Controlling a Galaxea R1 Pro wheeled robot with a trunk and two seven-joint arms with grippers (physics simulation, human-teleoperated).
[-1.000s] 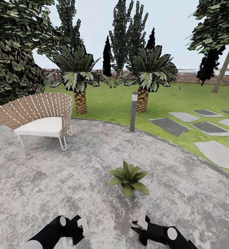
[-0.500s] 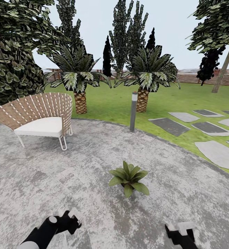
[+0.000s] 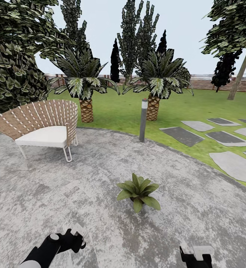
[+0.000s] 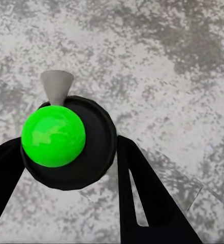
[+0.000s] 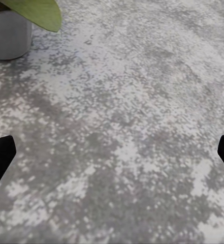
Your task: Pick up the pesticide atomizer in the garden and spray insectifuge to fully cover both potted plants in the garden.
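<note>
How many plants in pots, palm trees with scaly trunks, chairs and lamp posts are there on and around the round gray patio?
Potted plant: 1
Palm trees, one and another: 2
Chair: 1
Lamp post: 1
Total: 5

At the lower left of the head view, the left arm (image 3: 44,251) is a glossy black tube with a pale grey round cap on its joint and a whitish block by the left gripper (image 3: 75,234). At the bottom right, the right gripper (image 3: 197,255) is black with a white block on top. In the wrist views the fingers (image 4: 142,203) are flat, matte black blades.
</note>
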